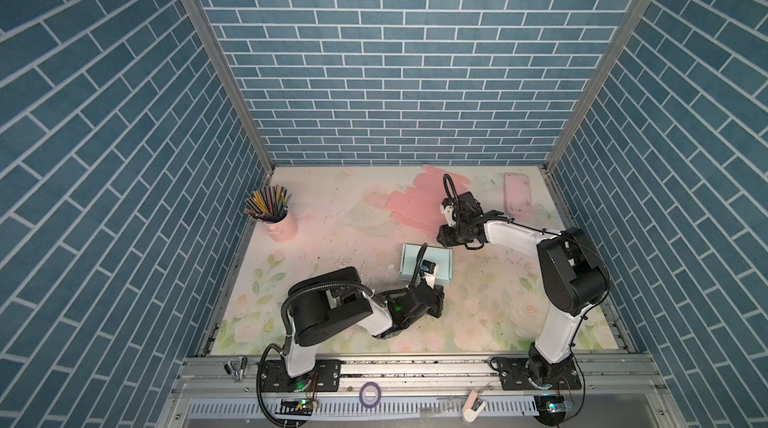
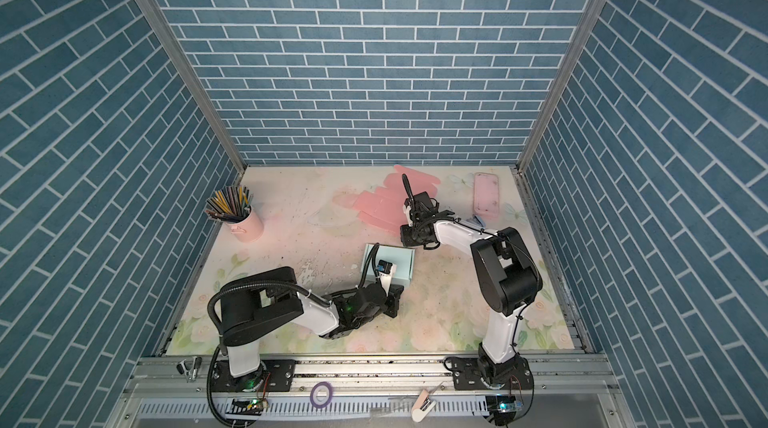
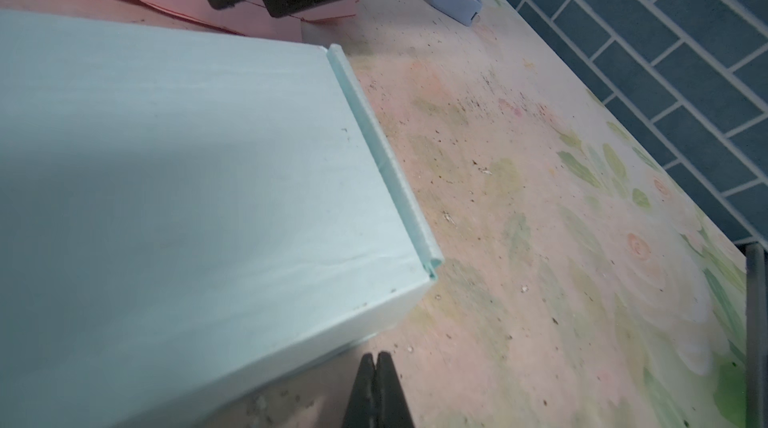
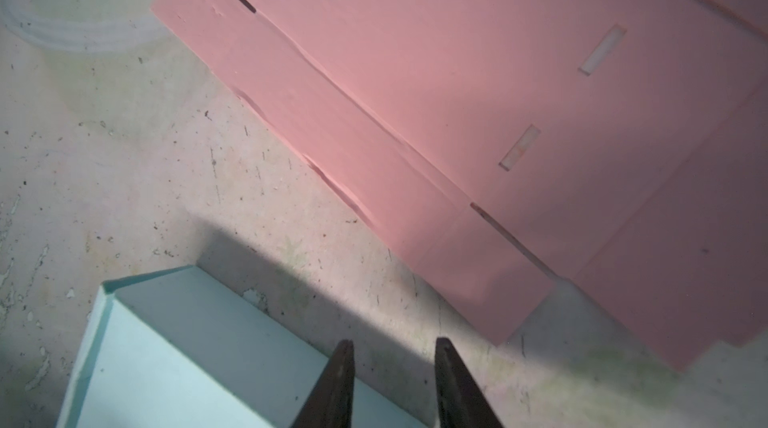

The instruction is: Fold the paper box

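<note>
In both top views the blue paper box [image 1: 441, 255] sits near the middle of the counter [image 1: 490, 293], and its sides are folded up. The left arm [image 1: 374, 315] is bent low. It stretches from the lower left to the near side of the box. The left claw [image 1: 435, 298] is just beside that edge, and the arm's camera hangs over the box. The right arm [image 1: 557, 280] stands tall at the right, bends over and stretches left. The right claw [image 1: 448, 238] points down by the box's upper right corner. A pink cardboard sheet [image 1: 415, 201] lies flat behind it. A pink cup of pencils [image 1: 282, 224] stands far off at the left.

In the left wrist view the left claw's two tips are pressed together at the bottom edge and pinch nothing. They are just beside the box's low side. The box top fills the left of the frame. The right claw shows dark at the top.

In the right wrist view the right claw's tips are spread, and the counter shows between them. One tip is over the box at the bottom, but I cannot tell if it touches. The pink cardboard sheet fills the upper right.
</note>
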